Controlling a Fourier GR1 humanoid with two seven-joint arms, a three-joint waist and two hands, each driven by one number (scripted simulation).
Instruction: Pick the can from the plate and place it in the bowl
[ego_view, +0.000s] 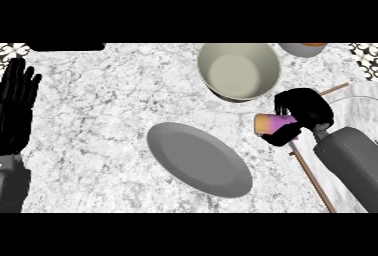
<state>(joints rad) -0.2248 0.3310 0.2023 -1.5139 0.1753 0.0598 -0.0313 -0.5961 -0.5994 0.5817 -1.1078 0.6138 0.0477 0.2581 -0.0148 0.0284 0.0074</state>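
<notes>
Right forearm (353, 161), grey, enters from lower right edge, angled up-left to right hand (301, 109). Hand's black fingers curled round can (275, 125), grasping it; can lies on its side in the grip, tan end facing left, purple/orange body partly hidden by fingers. Can is off the plate, held above counter (103, 100) between plate and bowl, just below-right of bowl rim. Plate (198, 159): grey, oval, bare, at centre of view, apart from can. Bowl (238, 71): cream inside, light cream outer wall, upper centre-right, nothing in it. Left hand (16, 107) at far left edge, fingers straight and pointing up, released, resting; grey left forearm (13, 187) below it. Two thin brown sticks run along the edges of a pale board (362, 100) at right edge. Grey vessel w/ orange contents (304, 48) at top right, cut off by view edge. Counter surface: white-grey marble pattern.
</notes>
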